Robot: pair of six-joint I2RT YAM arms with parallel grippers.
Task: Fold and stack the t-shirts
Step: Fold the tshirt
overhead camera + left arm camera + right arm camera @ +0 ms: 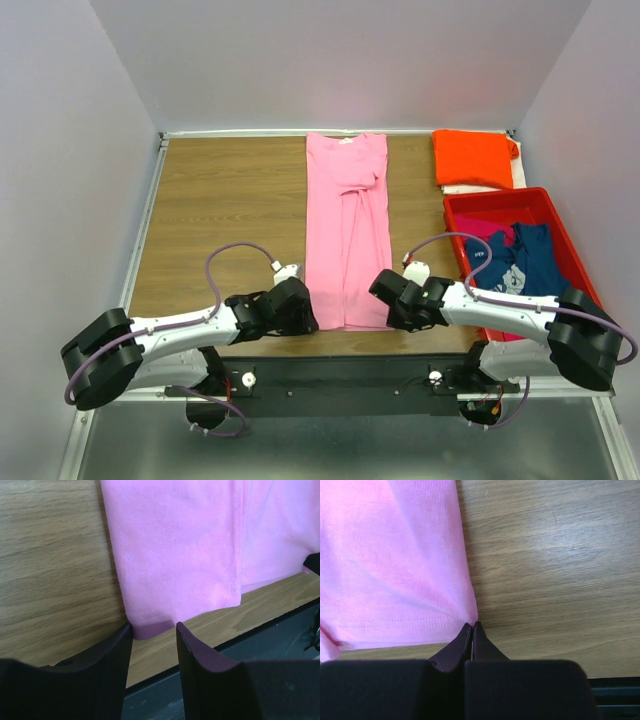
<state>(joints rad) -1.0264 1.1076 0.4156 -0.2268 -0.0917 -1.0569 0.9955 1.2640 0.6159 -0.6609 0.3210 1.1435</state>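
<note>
A light pink t-shirt (345, 230) lies in a long narrow strip down the middle of the table, sleeves folded in. My left gripper (300, 305) is open at its near left hem corner, and in the left wrist view the fingers (154, 627) straddle that corner of the shirt (190, 545). My right gripper (385, 290) is shut with its tips (471, 625) pinched on the near right hem corner of the shirt (390, 555). A folded orange t-shirt (472, 158) lies at the back right. A navy t-shirt (520, 260) and a magenta one (480, 232) lie crumpled in the red bin.
The red plastic bin (575, 240) stands on the right side of the table, close to my right arm. The table's near edge and a dark rail (280, 625) lie just on the near side of both grippers. Bare wood (230, 200) spreads left of the pink shirt.
</note>
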